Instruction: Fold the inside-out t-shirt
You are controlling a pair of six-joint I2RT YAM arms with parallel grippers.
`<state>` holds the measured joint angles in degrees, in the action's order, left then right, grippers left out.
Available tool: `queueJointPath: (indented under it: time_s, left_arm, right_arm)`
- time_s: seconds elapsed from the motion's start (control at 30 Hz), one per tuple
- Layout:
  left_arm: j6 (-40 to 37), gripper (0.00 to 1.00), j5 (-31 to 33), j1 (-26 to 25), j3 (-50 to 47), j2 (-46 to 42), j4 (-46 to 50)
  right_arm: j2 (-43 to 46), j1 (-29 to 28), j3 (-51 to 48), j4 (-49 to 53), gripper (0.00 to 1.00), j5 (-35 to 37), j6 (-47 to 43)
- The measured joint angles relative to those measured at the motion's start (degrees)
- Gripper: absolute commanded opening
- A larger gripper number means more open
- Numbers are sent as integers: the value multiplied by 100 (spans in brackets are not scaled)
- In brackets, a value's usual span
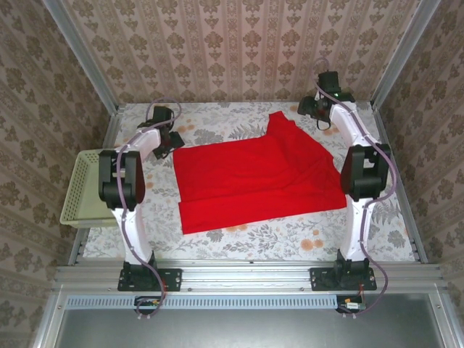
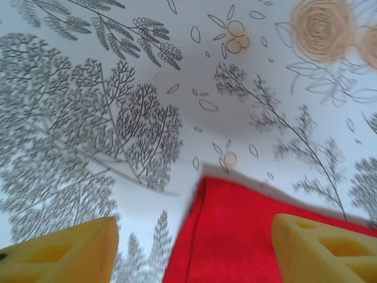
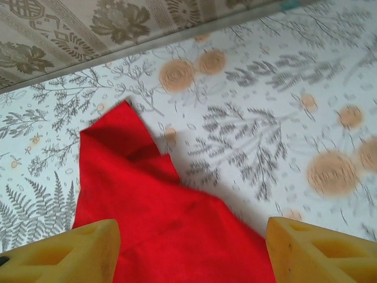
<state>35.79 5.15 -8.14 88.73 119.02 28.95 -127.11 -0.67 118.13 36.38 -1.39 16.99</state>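
**Fig.** Shirt lies mid-desk, roughly flattened, with one sleeve pointing to the far edge. Left hand at its far left corner and right hand by the sleeve are both released, grasping nothing. Folding appears barely begun; most folds are left.

No text, label, brand, number or sign can be read. The table is printed with flowers and ferns, and the wallpaper with ornamental motifs; no letters are formed by either.
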Motion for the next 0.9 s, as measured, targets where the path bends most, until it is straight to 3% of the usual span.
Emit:
queueJointPath:
  time_s: [0.37,0.63,0.9]
  left_arm:
    - [-105,51,-219,31,437,570,122]
    - [-111,35,-249,85,442,577,188]
    - [-92,20,-398,101,442,579,164]
  right_arm:
    - [-2308,-251,2931,977,68,-214,-599]
    - [-2865,-518,3429,1458,61,-275,-597]
    - [-2868,-485,3532,1727,25,-304,-439]
